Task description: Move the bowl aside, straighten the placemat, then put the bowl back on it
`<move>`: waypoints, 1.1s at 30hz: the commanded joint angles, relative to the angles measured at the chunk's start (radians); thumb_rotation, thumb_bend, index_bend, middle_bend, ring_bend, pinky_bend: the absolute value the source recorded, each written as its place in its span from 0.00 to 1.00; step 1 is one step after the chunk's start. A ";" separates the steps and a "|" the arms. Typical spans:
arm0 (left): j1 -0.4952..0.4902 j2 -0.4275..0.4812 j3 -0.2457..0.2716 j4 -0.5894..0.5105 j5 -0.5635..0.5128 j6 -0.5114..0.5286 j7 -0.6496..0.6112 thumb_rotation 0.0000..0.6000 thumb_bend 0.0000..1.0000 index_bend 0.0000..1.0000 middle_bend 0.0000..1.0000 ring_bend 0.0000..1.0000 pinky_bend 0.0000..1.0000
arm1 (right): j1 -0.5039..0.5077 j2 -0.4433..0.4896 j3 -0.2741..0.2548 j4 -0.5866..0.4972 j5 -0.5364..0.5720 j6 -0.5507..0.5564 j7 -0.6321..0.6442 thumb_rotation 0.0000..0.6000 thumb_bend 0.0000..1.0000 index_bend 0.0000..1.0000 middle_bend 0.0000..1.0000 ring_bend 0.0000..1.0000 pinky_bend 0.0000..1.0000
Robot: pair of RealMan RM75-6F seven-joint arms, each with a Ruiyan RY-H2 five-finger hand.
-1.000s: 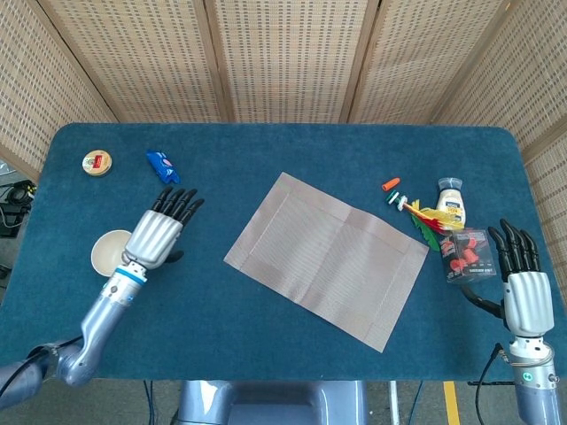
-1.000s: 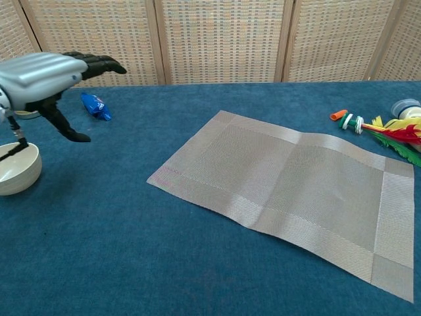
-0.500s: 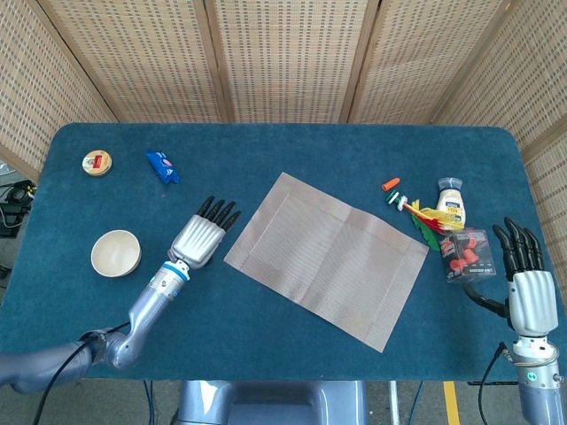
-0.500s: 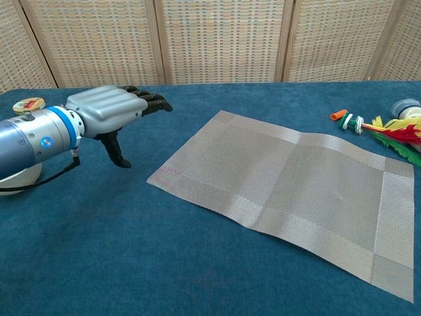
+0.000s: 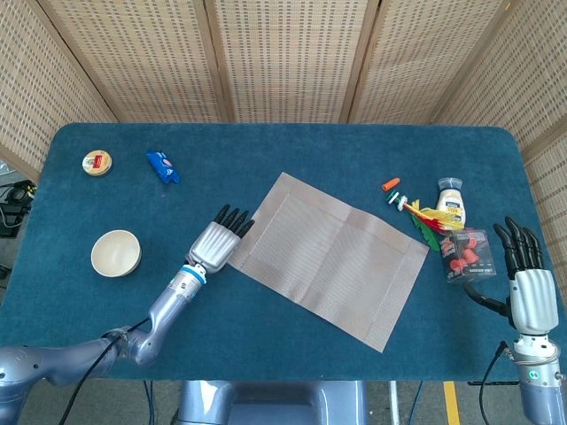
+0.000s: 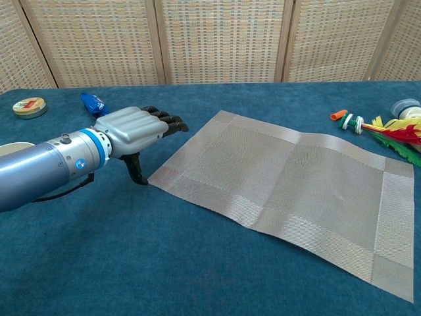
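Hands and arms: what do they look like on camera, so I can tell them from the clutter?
Left hand: silver ribbed back, black fingers, blue wrist ring, silver-grey forearm with a thin black cable. Right hand: same silver back, black fingers, grey wrist, black cable beside it.

No text, brand or number can be read: the round tin [image 5: 97,162] left of the placemat [image 5: 328,257] has a red label, and the small bottle [image 5: 451,202] right of it a dark one, both too small
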 commanded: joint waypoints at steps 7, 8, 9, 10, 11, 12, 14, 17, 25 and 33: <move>-0.018 -0.019 0.013 0.028 -0.014 -0.010 -0.005 1.00 0.07 0.05 0.00 0.00 0.00 | -0.001 0.001 0.006 0.003 0.010 -0.008 0.011 1.00 0.26 0.05 0.00 0.00 0.00; -0.019 -0.020 0.013 0.031 -0.015 -0.010 -0.005 1.00 0.06 0.06 0.00 0.00 0.00 | -0.001 0.001 0.007 0.002 0.010 -0.007 0.012 1.00 0.26 0.05 0.00 0.00 0.00; -0.020 -0.024 0.013 0.036 -0.018 -0.010 -0.006 1.00 0.07 0.06 0.00 0.00 0.00 | -0.002 0.001 0.007 0.002 0.009 -0.005 0.013 1.00 0.26 0.05 0.00 0.00 0.00; -0.021 -0.026 0.013 0.038 -0.019 -0.010 -0.007 1.00 0.07 0.06 0.00 0.00 0.00 | -0.002 0.001 0.008 0.002 0.008 -0.005 0.013 1.00 0.26 0.05 0.00 0.00 0.00; -0.022 -0.029 0.015 0.042 -0.019 -0.010 -0.008 1.00 0.07 0.06 0.00 0.00 0.00 | -0.002 0.002 0.008 0.001 0.007 -0.003 0.013 1.00 0.26 0.05 0.00 0.00 0.00; -0.024 -0.032 0.017 0.045 -0.017 -0.010 -0.008 1.00 0.07 0.06 0.00 0.00 0.00 | -0.003 0.003 0.008 0.001 0.006 -0.002 0.013 1.00 0.26 0.05 0.00 0.00 0.00; -0.027 -0.039 0.023 0.054 -0.009 -0.005 -0.006 1.00 0.08 0.06 0.00 0.00 0.00 | -0.003 0.001 0.011 0.002 0.006 0.002 0.015 1.00 0.26 0.05 0.00 0.00 0.00; -0.032 -0.051 0.032 0.068 -0.005 -0.005 -0.002 1.00 0.09 0.07 0.00 0.00 0.00 | -0.004 0.000 0.013 0.004 0.009 0.001 0.024 1.00 0.26 0.05 0.00 0.00 0.00; -0.036 -0.082 0.041 0.109 0.015 0.016 -0.007 1.00 0.29 0.09 0.00 0.00 0.00 | -0.005 0.002 0.015 0.003 0.010 -0.002 0.040 1.00 0.26 0.05 0.00 0.00 0.00; -0.035 -0.087 0.047 0.113 0.062 0.044 -0.056 1.00 0.46 0.12 0.00 0.00 0.00 | -0.006 0.005 0.013 -0.003 0.004 -0.002 0.042 1.00 0.26 0.05 0.00 0.00 0.00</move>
